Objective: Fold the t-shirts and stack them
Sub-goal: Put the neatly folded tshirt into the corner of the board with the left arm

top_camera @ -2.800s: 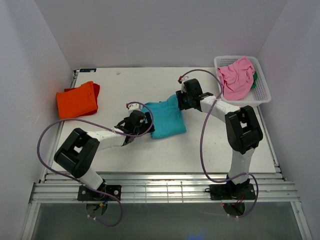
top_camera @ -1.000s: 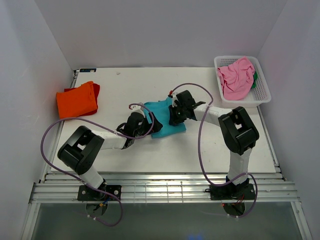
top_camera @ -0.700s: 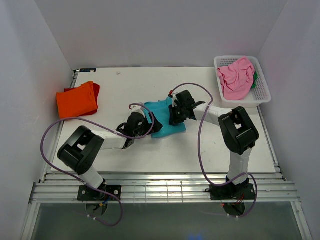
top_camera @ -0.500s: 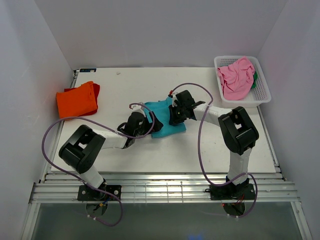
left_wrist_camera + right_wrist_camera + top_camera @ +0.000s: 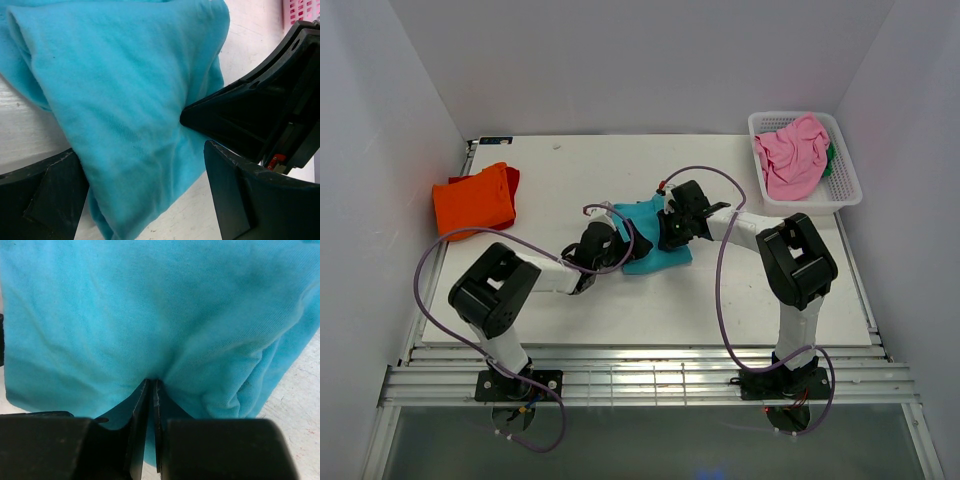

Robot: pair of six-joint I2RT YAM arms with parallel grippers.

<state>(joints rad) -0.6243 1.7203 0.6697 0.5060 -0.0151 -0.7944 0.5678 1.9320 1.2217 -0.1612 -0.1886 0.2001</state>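
A teal t-shirt (image 5: pixel 642 238) lies folded in a compact bundle at mid-table. My right gripper (image 5: pixel 669 232) is shut on the cloth near its middle; in the right wrist view the gripper (image 5: pixel 151 390) pinches a pucker of teal cloth (image 5: pixel 150 305). My left gripper (image 5: pixel 616 243) stands open at the bundle's left side. The left wrist view has the gripper (image 5: pixel 145 200) wide open, with the teal fold (image 5: pixel 125 90) lying between its fingers (image 5: pixel 45 200). An orange t-shirt (image 5: pixel 473 200) lies folded at the far left. The pink t-shirt (image 5: pixel 792 152) sits crumpled in the basket, a bit of green (image 5: pixel 831 160) beside it.
A white lattice basket (image 5: pixel 850 190) stands at the back right corner. The right gripper's black body (image 5: pixel 260 100) is close in front of my left gripper. White walls close in the table on three sides.
Since the earliest frame the right gripper has drawn the teal shirt's far edge leftward over itself, making a smaller bundle. In the last second the left arm has edged rightward toward the shirt.
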